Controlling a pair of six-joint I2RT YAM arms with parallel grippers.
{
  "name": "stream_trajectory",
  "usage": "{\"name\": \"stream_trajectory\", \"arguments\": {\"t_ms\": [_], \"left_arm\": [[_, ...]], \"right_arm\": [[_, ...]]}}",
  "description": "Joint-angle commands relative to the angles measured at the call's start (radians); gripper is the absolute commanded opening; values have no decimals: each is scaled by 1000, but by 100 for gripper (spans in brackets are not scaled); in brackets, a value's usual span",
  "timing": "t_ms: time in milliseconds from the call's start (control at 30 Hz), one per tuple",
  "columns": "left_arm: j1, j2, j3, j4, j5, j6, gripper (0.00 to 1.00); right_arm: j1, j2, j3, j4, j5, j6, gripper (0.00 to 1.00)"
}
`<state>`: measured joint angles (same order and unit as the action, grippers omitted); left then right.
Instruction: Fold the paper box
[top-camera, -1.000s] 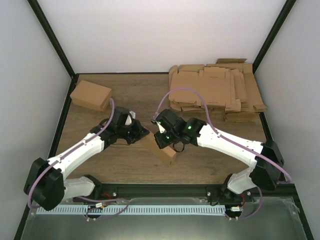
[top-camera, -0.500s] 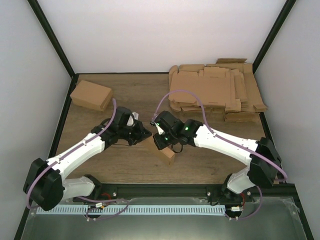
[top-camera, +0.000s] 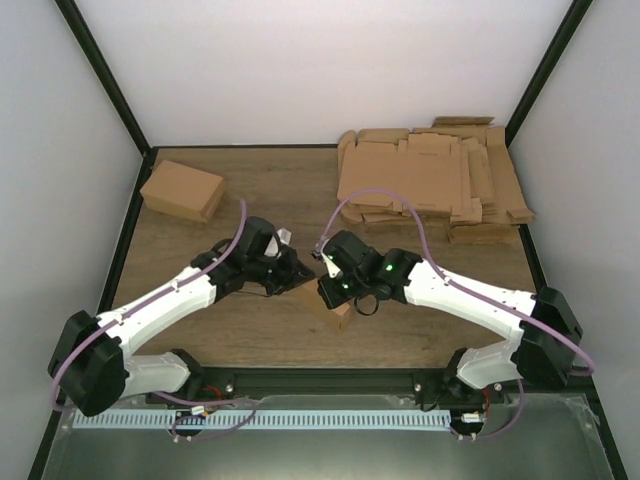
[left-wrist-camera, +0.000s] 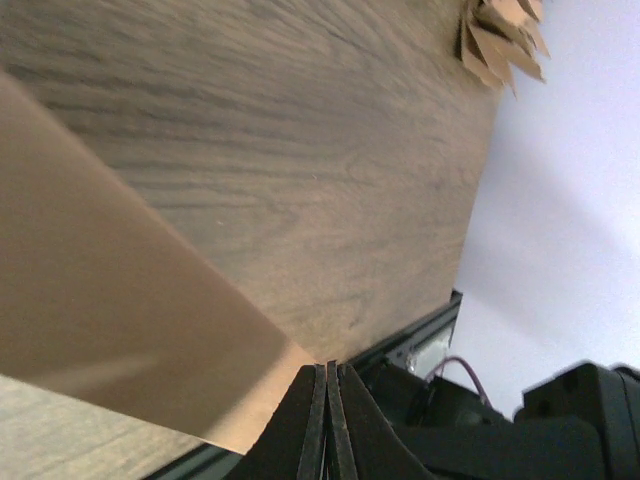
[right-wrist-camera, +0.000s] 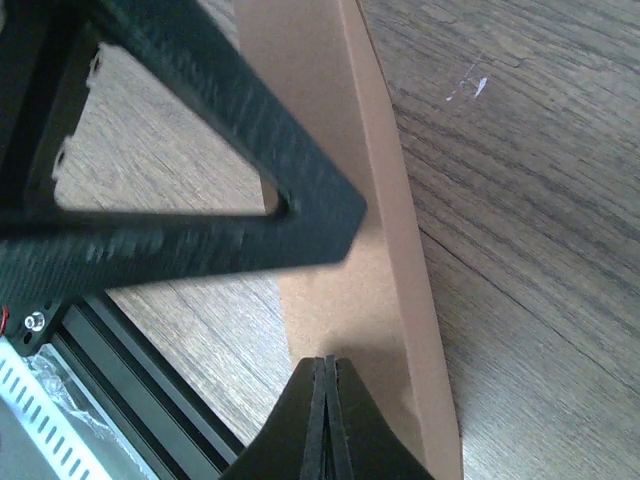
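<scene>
— Where is the paper box (right-wrist-camera: 360, 320)?
— On the wooden surface (top-camera: 270, 190), near its front edge, between the two arms. From above only a brown corner shows.
— And the jaws?
— The left gripper (left-wrist-camera: 327, 372) has its jaws pressed together, tips at a panel's corner. The right gripper (right-wrist-camera: 322, 365) is closed too, tips over a panel.
— Beyond that?
— A pile of flat cardboard blanks (top-camera: 430, 180) sits far right and a folded cardboard box (top-camera: 182, 190) far left, both well apart.

Count: brown boxes, 2: paper box (top-camera: 342, 314) mid-frame, closed box (top-camera: 182, 190) upper left. Pile of flat blanks (top-camera: 430, 180), 1, upper right. Arms, 2: left arm (top-camera: 165, 298), right arm (top-camera: 470, 295).
</scene>
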<state>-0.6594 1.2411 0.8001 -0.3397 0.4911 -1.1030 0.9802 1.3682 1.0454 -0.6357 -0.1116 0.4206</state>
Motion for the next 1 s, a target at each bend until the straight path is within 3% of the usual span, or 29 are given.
{"name": "stream_trajectory", "arguments": {"t_ms": [0,200,400,533,633,800,967], "left_arm": [[-55,24,37,-25,-3,7,4],[-57,57,-51,-3,-19,16,4],[-59,56,-7,-34,-26,31,4],[-50,17,76,-99,-67,61,4],[-42,-49,147,-187,-194,81,6],[57,-130,202,-313,-296,170,29],[234,-210,160,-358,-282,252,42]], "right_arm": [[-5,-38,19,-77,7,10,1],[-5,-102,-35,-113,-34,24,1],[-5,-75,-88,-110,-1,31,5],[-5,-98,-5,-140,25,-31,18],[-5,-120,70,-158,35,-103,44],[-5,-83,162,-186,100,-189,75],[-5,5,187,-187,103,-225,88]]}}
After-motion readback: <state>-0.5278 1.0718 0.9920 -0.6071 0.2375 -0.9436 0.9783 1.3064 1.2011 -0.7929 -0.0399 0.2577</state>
